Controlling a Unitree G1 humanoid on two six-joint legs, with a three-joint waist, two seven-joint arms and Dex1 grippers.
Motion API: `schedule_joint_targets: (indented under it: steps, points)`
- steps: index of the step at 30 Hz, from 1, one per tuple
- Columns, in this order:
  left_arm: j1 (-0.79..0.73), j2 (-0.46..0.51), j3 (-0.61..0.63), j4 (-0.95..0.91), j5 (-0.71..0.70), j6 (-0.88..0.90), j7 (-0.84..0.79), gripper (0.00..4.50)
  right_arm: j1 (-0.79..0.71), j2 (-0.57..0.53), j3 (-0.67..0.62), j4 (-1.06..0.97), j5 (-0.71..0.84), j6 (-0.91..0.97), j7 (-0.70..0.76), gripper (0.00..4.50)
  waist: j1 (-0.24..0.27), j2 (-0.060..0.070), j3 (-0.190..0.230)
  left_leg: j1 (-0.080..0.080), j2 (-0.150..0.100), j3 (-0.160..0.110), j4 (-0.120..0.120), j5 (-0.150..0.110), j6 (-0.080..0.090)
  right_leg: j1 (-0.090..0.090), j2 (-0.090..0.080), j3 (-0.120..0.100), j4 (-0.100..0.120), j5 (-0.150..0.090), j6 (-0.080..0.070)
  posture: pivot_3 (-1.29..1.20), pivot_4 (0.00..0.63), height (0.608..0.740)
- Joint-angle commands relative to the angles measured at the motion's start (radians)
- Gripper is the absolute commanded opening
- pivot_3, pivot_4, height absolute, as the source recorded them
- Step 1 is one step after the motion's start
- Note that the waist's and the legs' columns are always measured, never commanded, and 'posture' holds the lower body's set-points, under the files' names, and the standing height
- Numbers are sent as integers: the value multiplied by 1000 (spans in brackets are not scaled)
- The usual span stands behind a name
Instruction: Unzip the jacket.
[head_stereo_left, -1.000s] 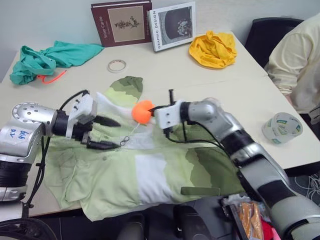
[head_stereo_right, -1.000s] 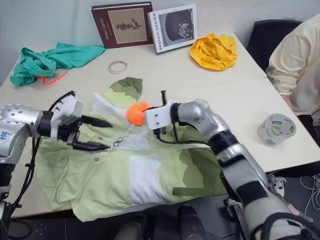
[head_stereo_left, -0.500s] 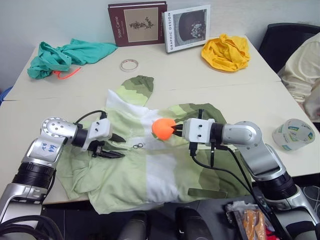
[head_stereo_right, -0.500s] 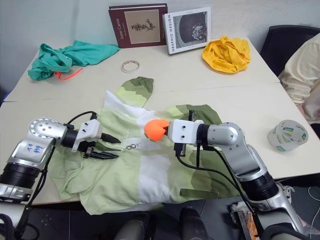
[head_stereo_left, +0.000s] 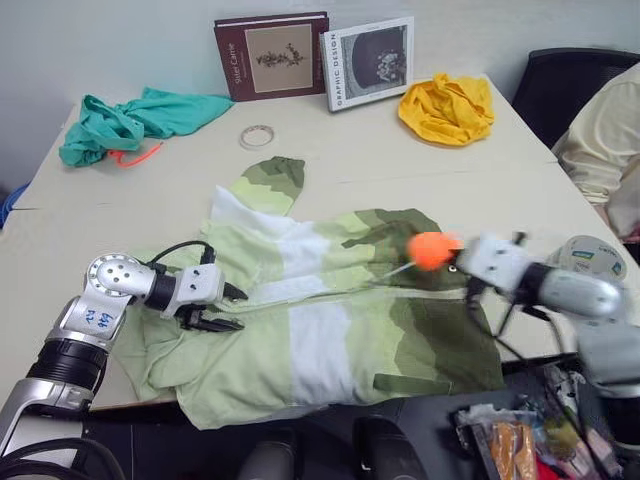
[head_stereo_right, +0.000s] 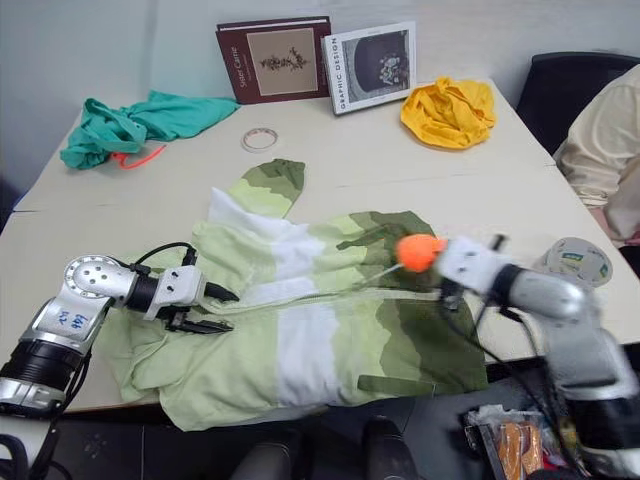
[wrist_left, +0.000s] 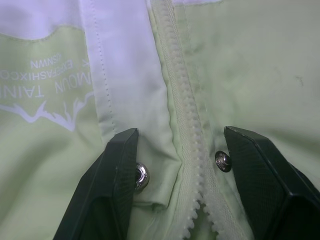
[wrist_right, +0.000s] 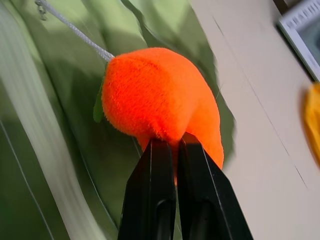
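Observation:
The jacket (head_stereo_left: 320, 350), in pale green, olive and white panels, lies flat across the near table. My left gripper (head_stereo_left: 240, 310) rests on its left end, open. Its fingers (wrist_left: 120, 175) straddle the pale zipper (wrist_left: 182, 115), with a metal snap beside each finger. My right gripper (head_stereo_left: 445, 258) hangs over the jacket's olive right part, shut on a fuzzy orange ball (wrist_right: 160, 95). A thin grey cord (wrist_right: 75, 35) runs from the ball back toward the zipper line.
Two books (head_stereo_left: 315, 55) lean on the back wall. A yellow cloth (head_stereo_left: 447, 105), a teal cloth with an orange cord (head_stereo_left: 130, 120) and a tape ring (head_stereo_left: 257, 135) lie on the far table. A tape roll (head_stereo_left: 592, 255) and a person's sleeve (head_stereo_left: 600, 150) are at the right.
My right gripper has swung far to the right with the orange ball, drawing the cord across the jacket. The left gripper has sunk onto the jacket with its jaws narrower. The camera has shifted.

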Motion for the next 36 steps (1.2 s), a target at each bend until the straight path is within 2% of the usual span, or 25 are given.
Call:
schedule_joint_targets:
  steps: [1,4,8,11,14,16,18,20,21,22,24,25,29,32,36]
  points:
    - [59,47,-16,72,76,15,12,2799,57,-126,-278,161,2,-67,-41,0,-2,2,-2,4,1,1,-2,-1,2,4,0,1,-1,0,-1,0,150,740]
    - [60,48,-4,66,69,23,24,2799,87,-217,-407,352,0,-144,-69,0,-4,3,-2,14,1,6,-10,-2,5,9,1,5,-3,-1,-1,0,150,740]
    - [45,45,-4,106,79,3,32,2799,16,-291,-388,534,1,-223,-136,0,-12,4,-2,24,3,10,-17,-3,8,18,2,9,-10,-1,-1,0,150,740]
    - [31,28,1,110,68,5,36,2799,-94,-214,-276,466,97,-169,-84,0,-18,7,-4,26,3,12,-17,-3,7,18,2,11,-9,-1,-1,0,150,740]
    - [13,-18,48,6,-57,175,22,2799,-153,-92,-135,260,256,-28,41,0,-21,6,-4,29,6,14,-18,-3,7,20,5,14,-10,-1,0,0,150,740]
    - [2,-34,83,-87,-147,313,2,2799,-172,-61,-49,175,287,36,95,0,-14,6,-4,26,7,14,-16,-3,6,18,5,14,-8,-1,0,0,150,740]
    - [-7,-31,108,-165,-216,430,-16,2799,-193,-52,6,156,283,64,115,0,0,5,-3,11,7,11,-8,-2,4,5,5,12,0,0,0,0,150,740]
    - [-35,-15,145,-240,-312,571,-34,3195,-216,-71,43,179,300,115,165,0,14,4,-3,-7,5,10,6,-6,5,-11,4,12,7,0,0,0,150,740]
    - [-44,-5,161,-266,-343,617,-42,3419,-221,-84,46,187,312,133,190,0,18,3,-2,-10,3,10,7,-6,5,-13,2,12,6,0,0,0,150,740]
    - [-53,11,177,-285,-367,652,-52,3735,-223,-104,37,196,329,150,223,535,22,3,-2,-14,1,9,10,-7,7,-15,1,11,6,0,1,0,150,740]
    - [-67,63,208,-309,-399,703,-81,4388,-216,-165,5,206,364,184,301,1112,26,3,-2,-21,0,7,16,-8,10,-17,0,9,4,1,2,0,150,740]
    - [-72,108,227,-312,-408,720,-108,4500,-204,-215,-26,206,399,213,365,1470,26,3,-2,-21,0,8,16,-9,10,-17,0,9,3,2,3,0,150,740]
    - [-70,270,284,-285,-413,732,-201,4500,-159,-381,-139,235,500,305,552,2808,23,3,0,-21,0,8,15,-9,11,-17,0,9,-2,2,3,0,150,740]
    - [-49,372,333,-226,-375,661,-247,4500,-106,-485,-227,306,508,319,672,3791,16,3,0,-18,1,8,12,-8,9,-16,0,9,-2,2,3,0,150,740]
    - [-9,467,384,-158,-374,624,-281,4500,18,-584,-352,387,561,367,780,3791,12,2,0,-16,2,8,9,-7,8,-14,1,9,-2,1,3,0,150,740]
